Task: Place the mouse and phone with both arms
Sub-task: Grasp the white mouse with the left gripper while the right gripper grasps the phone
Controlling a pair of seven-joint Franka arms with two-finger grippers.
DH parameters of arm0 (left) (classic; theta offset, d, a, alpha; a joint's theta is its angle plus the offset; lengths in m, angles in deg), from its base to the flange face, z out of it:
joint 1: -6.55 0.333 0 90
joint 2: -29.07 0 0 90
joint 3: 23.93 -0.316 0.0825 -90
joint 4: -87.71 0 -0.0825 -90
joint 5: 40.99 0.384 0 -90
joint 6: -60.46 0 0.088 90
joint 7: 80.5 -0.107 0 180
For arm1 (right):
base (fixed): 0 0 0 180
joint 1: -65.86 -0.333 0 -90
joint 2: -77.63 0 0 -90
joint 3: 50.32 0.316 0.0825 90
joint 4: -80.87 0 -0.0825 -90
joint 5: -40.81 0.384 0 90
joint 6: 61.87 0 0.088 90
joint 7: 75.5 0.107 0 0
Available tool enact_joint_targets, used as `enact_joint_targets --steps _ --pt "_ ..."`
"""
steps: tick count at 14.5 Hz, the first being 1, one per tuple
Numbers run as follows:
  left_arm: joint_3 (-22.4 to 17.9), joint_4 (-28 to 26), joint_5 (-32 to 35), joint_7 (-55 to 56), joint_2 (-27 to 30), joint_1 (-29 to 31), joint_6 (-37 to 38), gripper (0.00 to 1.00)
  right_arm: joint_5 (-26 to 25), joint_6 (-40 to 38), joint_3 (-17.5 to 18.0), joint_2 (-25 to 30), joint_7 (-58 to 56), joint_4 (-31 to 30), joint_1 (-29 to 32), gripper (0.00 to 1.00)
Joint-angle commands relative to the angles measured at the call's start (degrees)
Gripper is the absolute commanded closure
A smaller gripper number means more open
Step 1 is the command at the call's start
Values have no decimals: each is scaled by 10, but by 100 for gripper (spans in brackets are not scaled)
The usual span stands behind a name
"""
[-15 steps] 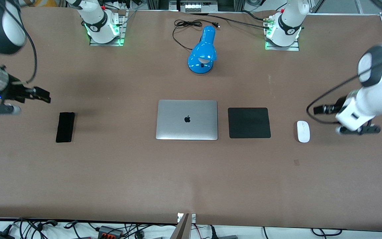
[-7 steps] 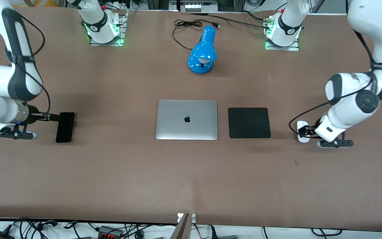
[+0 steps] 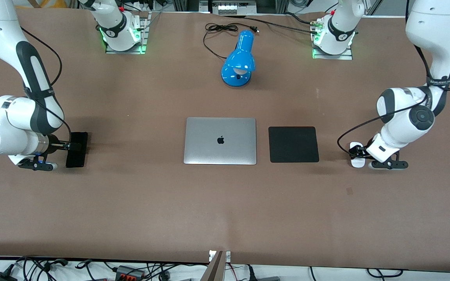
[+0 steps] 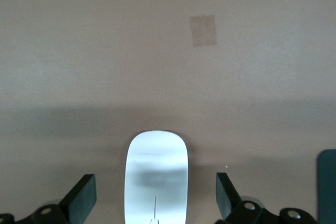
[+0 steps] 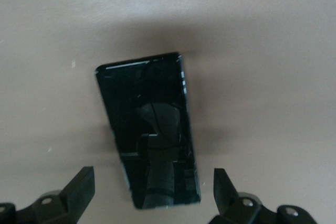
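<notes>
1. Since a second ago both arms have been brought down from raised, spread-out poses to a little above the bench. The left end effector (image 3: 359, 153) is now coming down over the mouse (image 3: 356, 154); the right end effector (image 3: 72, 146) is coming down over the phone (image 3: 77, 149).
2. Left end effector: spread wide, fingers (image 4: 81, 199) seen either side of the mouse (image 4: 156, 178) with clear gaps; nothing gripped.
3. Right end effector: also wide, fingers (image 5: 79, 188) still above the phone (image 5: 149, 127), which lies slightly askew below them; not gripped.
4. Judged: approach still under way on both sides; closing and lifting not yet done.
5. Mouse lies toward the left arm's end of the bench (image 3: 225, 210), phone toward the right arm's end; neither shifted.
6. Around: closed silver laptop (image 3: 220, 141) mid-bench, black mouse pad (image 3: 293, 144) beside it, between laptop and mouse; blue desk lamp (image 3: 238, 60) farther from the camera.
7. Nothing is seen obstructing either grasp. The thin phone lying flat may be hard to pinch.
</notes>
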Motion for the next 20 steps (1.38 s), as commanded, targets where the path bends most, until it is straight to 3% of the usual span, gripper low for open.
enact_joint_targets --steps 1,4,8,9,11,13,16,20 --pt "0 -33 10 -9 -21 6 -81 0 -7 36 5 -8 10 -19 11 0" --pt "0 -45 10 -10 -25 13 -112 1 -1 47 6 -12 11 -22 11 0" --pt "0 -46 10 -10 -22 13 -112 39 2 68 7 -29 11 -22 9 0" --pt "1 -49 11 -10 -21 13 -112 52 2 68 7 -29 11 -21 7 0" --pt "1 -48 11 -10 -8 13 -107 62 2 68 8 -30 11 -21 8 0" --pt "3 -45 11 -9 21 12 -94 62 2 69 9 -32 11 -21 8 0" --pt "14 15 10 -8 59 0 55 62 16 69 9 -33 10 -17 7 0" --pt "79 159 9 25 61 -2 281 62 16 69 9 -35 7 -18 8 0"
